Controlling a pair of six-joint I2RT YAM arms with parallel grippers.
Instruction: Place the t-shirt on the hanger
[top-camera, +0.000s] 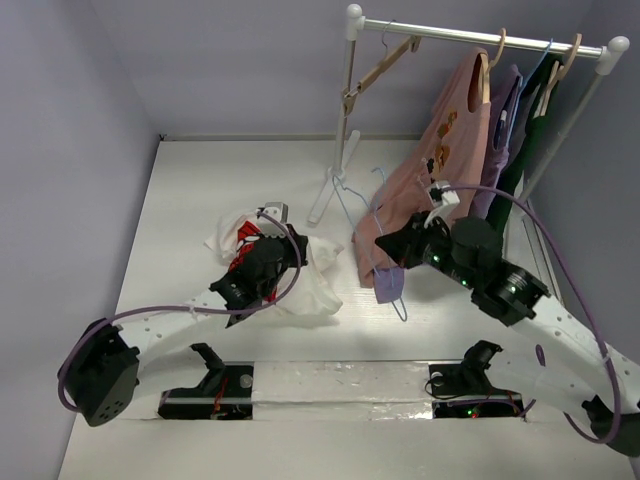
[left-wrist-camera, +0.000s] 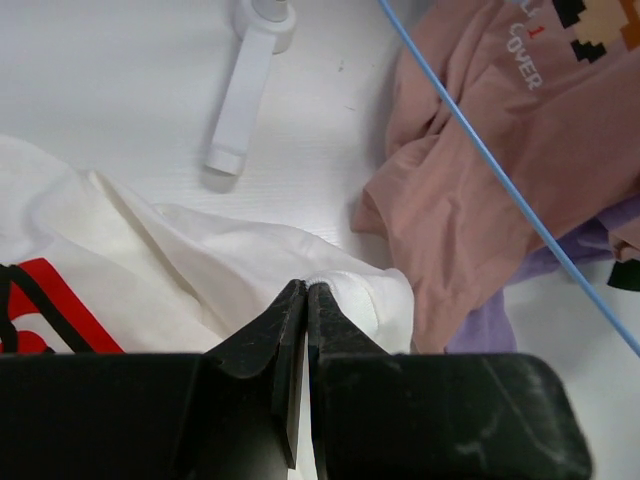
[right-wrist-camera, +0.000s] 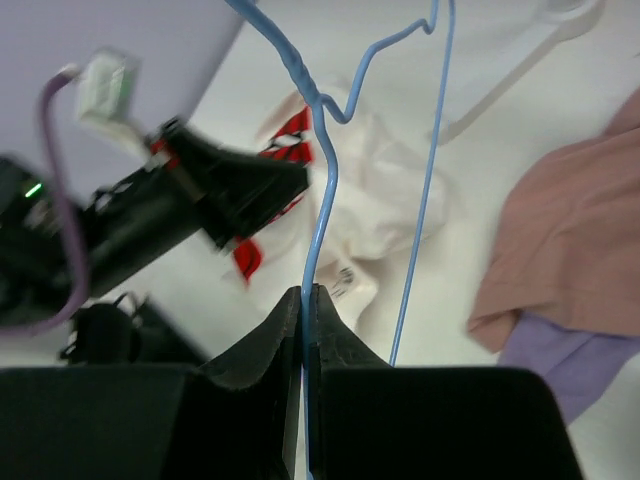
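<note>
The soft, limp shirt (left-wrist-camera: 150, 260) will likely sag from the fold pinched in the closed left gripper (left-wrist-camera: 305, 290), so a hold near the collar is better; the right gripper (right-wrist-camera: 303, 295) is closed on the light, springy hanger (right-wrist-camera: 318, 235).

Pink shirt (top-camera: 455, 150) and lilac garment (top-camera: 505, 105) hang on the white rack (top-camera: 347, 90).

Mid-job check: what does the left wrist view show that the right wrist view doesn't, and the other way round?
Left wrist only: the left gripper shut on a white fold of the t-shirt, and the pixel print on the pink shirt. Right wrist only: the right gripper shut on the hanger wire below its twisted neck, with the left arm beyond. Both: the t-shirt, the blue hanger wire, the pink shirt and the lilac garment.
</note>
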